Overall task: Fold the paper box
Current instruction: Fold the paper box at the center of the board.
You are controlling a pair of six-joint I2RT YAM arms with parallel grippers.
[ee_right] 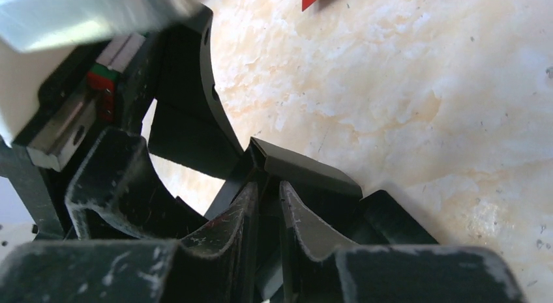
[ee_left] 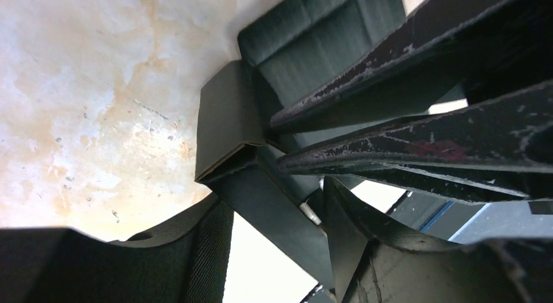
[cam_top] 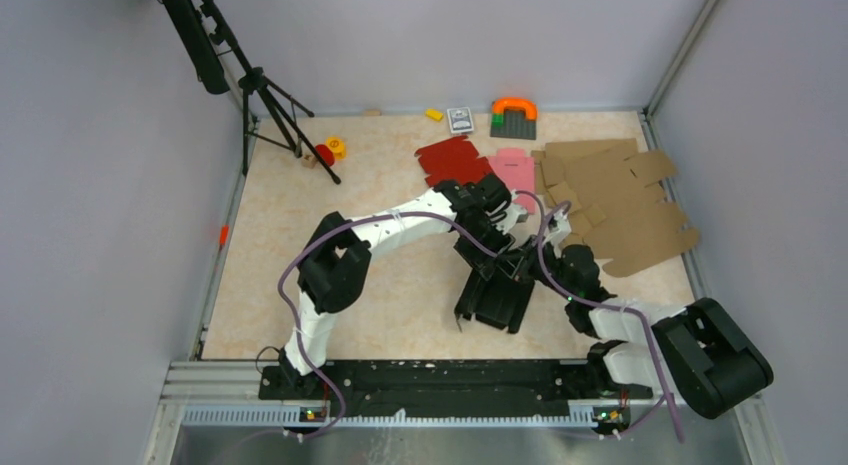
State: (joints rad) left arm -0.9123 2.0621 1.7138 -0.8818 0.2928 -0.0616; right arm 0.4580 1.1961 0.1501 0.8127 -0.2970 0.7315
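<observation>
The paper box (cam_top: 495, 303) lay on the table (cam_top: 300, 215), a little toward 5 o'clock from its middle. It was only partly folded. One side was creased up into a corner, but other flaps lay loose and nothing was closed, so I judged that about half of the work was left. The left gripper (ee_left: 280, 142), at the box's 12 o'clock edge, had its jaws apart, with light showing between them. The right gripper (ee_right: 266, 195), at 2 o'clock, had its jaws nearly together, closing on a thin black wall of the box.
</observation>
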